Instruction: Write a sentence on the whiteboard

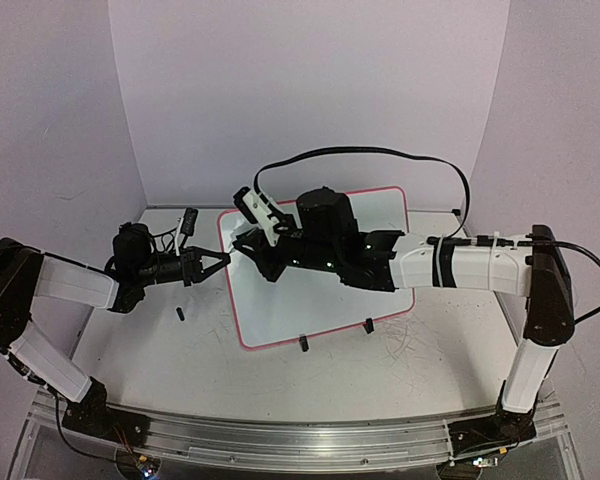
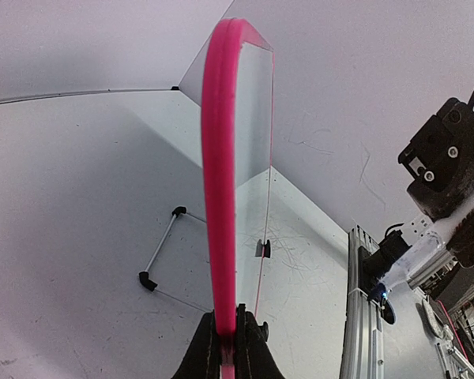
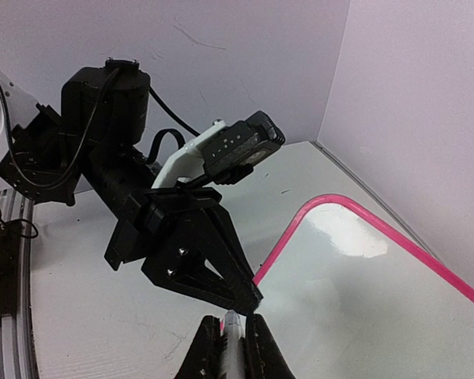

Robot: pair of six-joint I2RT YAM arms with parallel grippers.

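Worktop (image 1: 400,360), pale and scuffed, fills most of the room's floor space from where I stand, and the whiteboard (image 1: 310,310) sits in the middle of it, pink rim all round and two black clip feet (image 1: 304,343) on its near edge. I cannot tell whether it lies flat or is propped a little.

From the left, the left arm (image 1: 75,280) reaches in level with the board, and its jaws are clamped on the pink rim at the left edge. Across the board's far half stretches the right arm (image 1: 470,265). Its jaws are closed on a slim pale stick (image 3: 231,335), most likely a marker, whose tip hangs just beside the board's top left corner.

Whatever white surface shows bears no stroke, so I judge the writing has not begun: board steadied, pen at the starting corner. The next move calls for lowering the tip to a light touch and drawing it rightward while the left grip holds firm.

No box, cup or tray is in sight, only a small black piece (image 1: 179,315) lying loose near the board's left side.
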